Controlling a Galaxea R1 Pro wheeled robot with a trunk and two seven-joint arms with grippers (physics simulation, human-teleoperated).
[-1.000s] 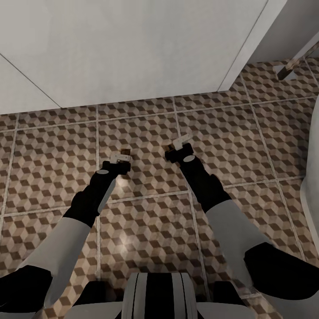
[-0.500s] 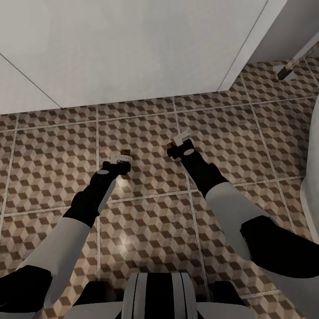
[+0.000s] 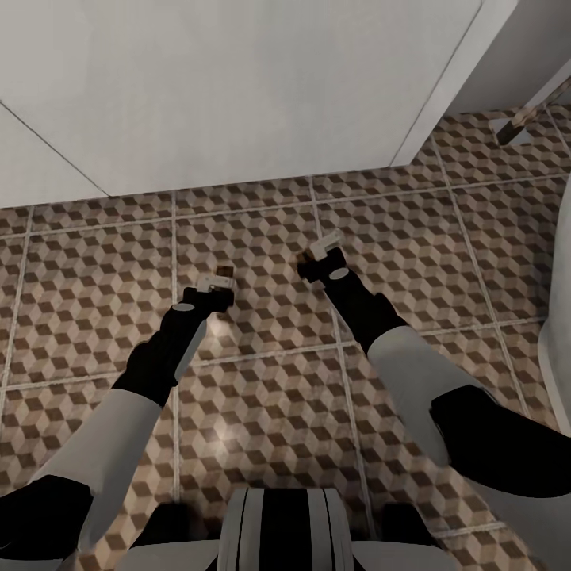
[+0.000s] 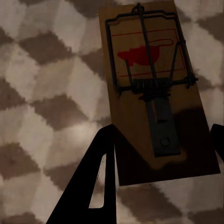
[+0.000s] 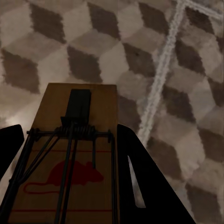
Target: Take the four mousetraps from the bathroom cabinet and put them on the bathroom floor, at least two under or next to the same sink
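L gripper point(image 3: 216, 282) gripped a trap point(image 4: 154, 93) mid-frame, well above the floor point(image 3: 262, 230). R gripper point(image 3: 323, 254) gripped another trap point(image 5: 74, 163) & had crept up a bit since before. Both were still held up, not let go yet.

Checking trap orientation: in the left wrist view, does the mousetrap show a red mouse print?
Yes, the mousetrap bears a red mouse print under its wire.
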